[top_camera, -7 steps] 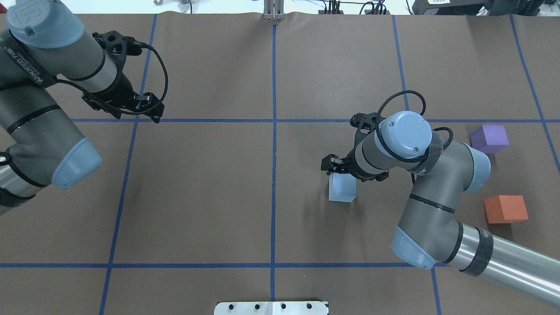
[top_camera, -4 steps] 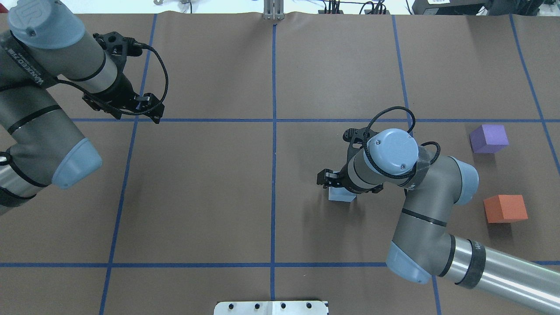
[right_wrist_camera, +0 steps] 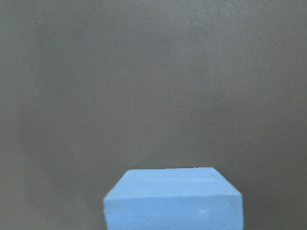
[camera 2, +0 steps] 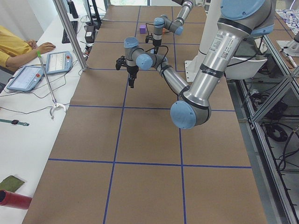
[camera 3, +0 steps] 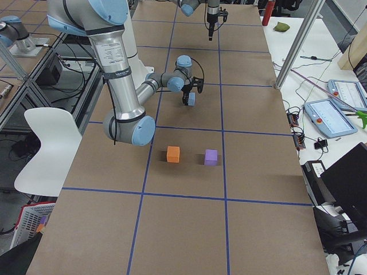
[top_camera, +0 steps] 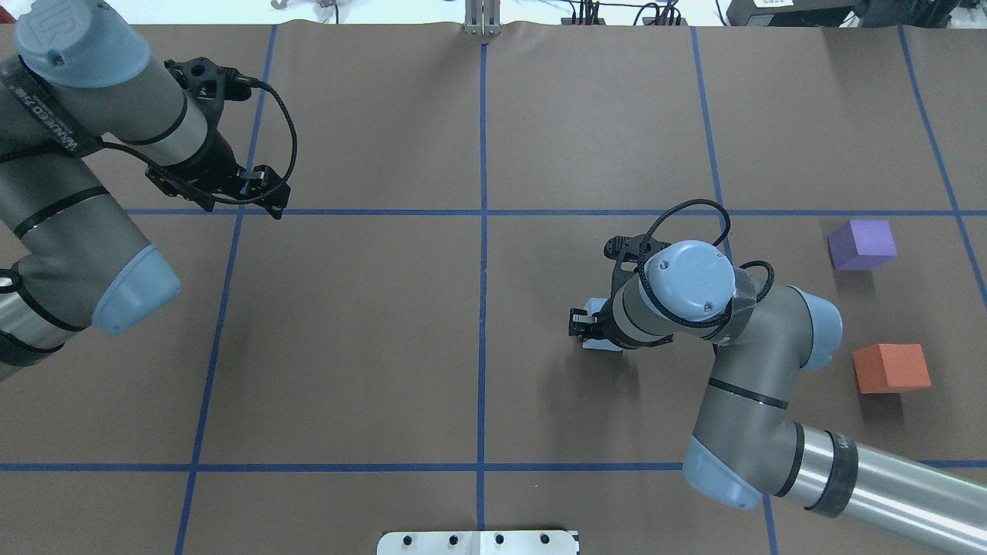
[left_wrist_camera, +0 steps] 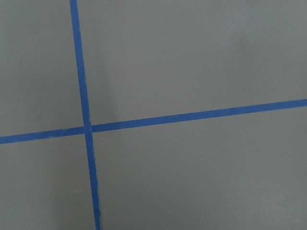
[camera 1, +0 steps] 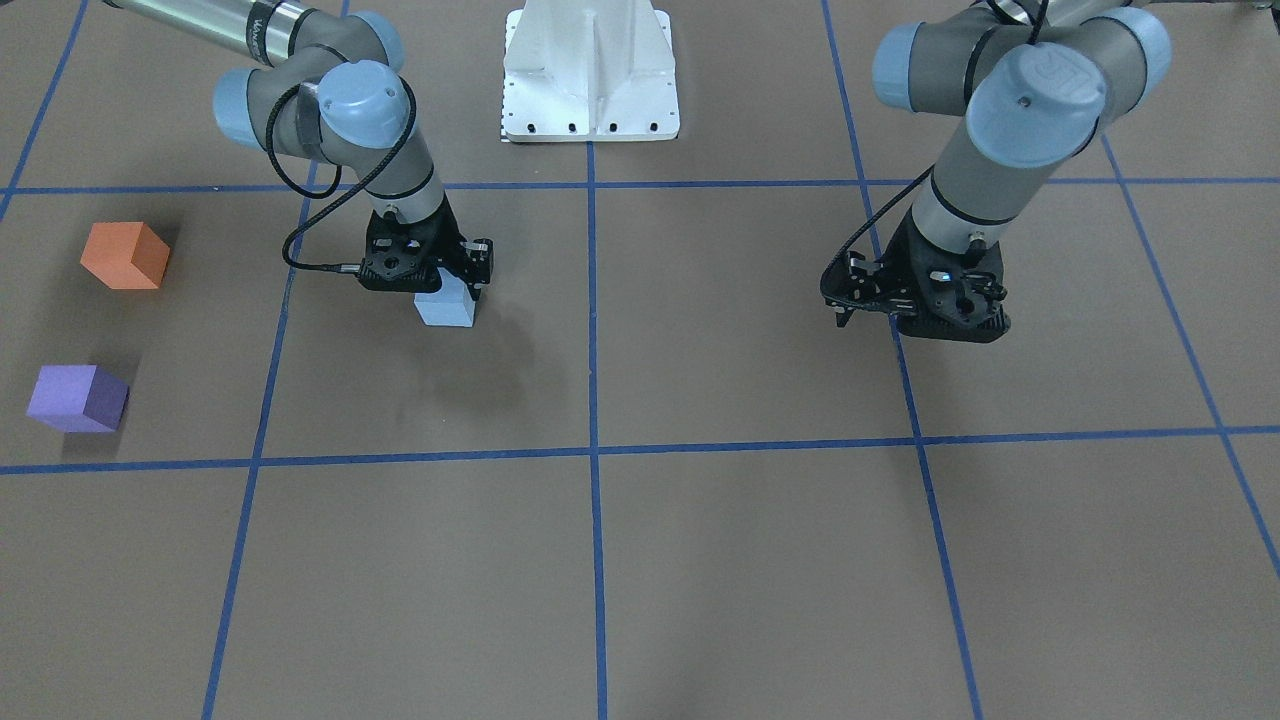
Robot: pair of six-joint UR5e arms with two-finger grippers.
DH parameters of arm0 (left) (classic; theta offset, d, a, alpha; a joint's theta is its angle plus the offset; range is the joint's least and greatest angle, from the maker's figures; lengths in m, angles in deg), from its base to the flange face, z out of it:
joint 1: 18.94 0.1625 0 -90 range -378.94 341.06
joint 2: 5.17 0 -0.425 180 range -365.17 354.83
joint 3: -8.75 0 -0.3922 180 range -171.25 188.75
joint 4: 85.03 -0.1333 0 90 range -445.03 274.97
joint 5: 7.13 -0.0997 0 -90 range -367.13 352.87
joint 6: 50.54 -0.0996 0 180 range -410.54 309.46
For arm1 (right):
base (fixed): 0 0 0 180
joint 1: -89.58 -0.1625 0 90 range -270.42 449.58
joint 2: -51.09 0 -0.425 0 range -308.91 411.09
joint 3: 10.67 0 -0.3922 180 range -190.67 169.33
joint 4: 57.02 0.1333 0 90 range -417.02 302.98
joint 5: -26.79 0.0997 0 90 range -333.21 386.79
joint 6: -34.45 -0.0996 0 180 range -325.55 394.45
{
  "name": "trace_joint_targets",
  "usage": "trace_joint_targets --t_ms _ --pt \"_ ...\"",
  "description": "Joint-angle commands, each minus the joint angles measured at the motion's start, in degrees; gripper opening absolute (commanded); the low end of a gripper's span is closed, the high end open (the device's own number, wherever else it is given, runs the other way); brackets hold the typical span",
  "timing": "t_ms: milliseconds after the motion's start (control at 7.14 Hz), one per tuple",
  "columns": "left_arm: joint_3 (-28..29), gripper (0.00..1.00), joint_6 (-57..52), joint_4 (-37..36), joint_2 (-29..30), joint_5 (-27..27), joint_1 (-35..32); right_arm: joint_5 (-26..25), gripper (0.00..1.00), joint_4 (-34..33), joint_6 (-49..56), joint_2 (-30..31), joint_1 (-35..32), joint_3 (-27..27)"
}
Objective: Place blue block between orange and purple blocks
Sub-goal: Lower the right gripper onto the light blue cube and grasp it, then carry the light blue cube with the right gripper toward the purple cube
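Note:
The light blue block (camera 1: 445, 305) stands on the brown table, right of centre in the overhead view (top_camera: 603, 345), and fills the bottom of the right wrist view (right_wrist_camera: 172, 201). My right gripper (camera 1: 447, 283) is low over it, its fingers straddling the block's top; it looks open. The orange block (top_camera: 890, 368) and the purple block (top_camera: 862, 244) sit apart at the table's right side, with a bare gap between them. My left gripper (top_camera: 271, 200) hangs over a blue tape crossing at the far left, is open and holds nothing.
Blue tape lines (left_wrist_camera: 86, 128) divide the table into a grid. The white robot base plate (camera 1: 590, 70) is at the near edge. An operator (camera 2: 18, 46) with tablets sits at a side table beyond the far edge.
My right gripper has moved down and back over the blue block, which is now mostly hidden beneath it in the overhead view. The left arm, orange and purple blocks have not moved.

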Motion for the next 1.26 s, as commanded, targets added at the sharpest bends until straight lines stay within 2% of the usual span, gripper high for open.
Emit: trace_joint_targets --t_ms 0,280,561,701,841,1121 --pt "-0.2 1.0 1.1 0.0 0.1 0.0 0.0 5.7 0.0 -0.4 0.1 0.9 -7.6 -4.3" --pt "-0.5 1.0 2.4 0.0 0.1 0.0 0.1 8.1 0.0 -0.3 3.2 10.0 -14.5 -8.1" --pt "-1.5 1.0 5.5 0.0 0.7 0.0 0.2 12.4 0.0 1.4 15.2 20.5 -22.5 -8.8" --pt "-2.3 1.0 7.1 -0.1 0.9 0.0 0.2 14.5 0.0 7.9 20.9 28.0 -26.0 -8.1" --pt "-2.8 1.0 7.3 -0.1 1.0 -0.1 0.3 16.2 0.0 16.4 21.5 33.4 -26.9 -6.9" --pt "-4.0 1.0 7.4 -0.2 0.4 -0.2 0.3 17.9 0.0 17.9 20.2 36.4 -27.0 -5.5"
